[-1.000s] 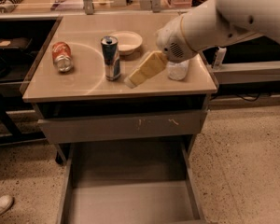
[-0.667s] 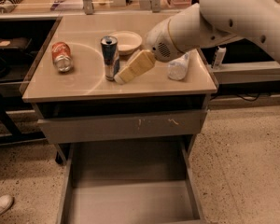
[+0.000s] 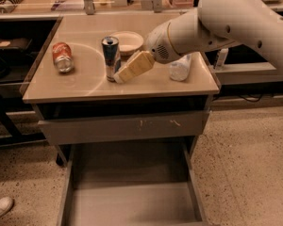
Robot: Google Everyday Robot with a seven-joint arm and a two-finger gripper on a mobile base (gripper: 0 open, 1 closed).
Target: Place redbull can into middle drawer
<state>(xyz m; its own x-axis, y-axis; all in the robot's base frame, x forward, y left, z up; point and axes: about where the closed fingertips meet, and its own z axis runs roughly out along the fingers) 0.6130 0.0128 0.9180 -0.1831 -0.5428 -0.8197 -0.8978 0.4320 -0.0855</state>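
— Blue-and-silver, the redbull can [image 3: 111, 58] stands upright on the desk [image 3: 85, 86], left of centre in the frame.
— We agree. The gripper [image 3: 124, 74] sits just right of it, its tip low against the can's side. It is open.
— We count 1 red soda can [image 3: 62, 57] lying at the left and 1 bowl [image 3: 128, 41] behind.
— We see the middle drawer [image 3: 132, 201] pulled out at the bottom, well below the can.
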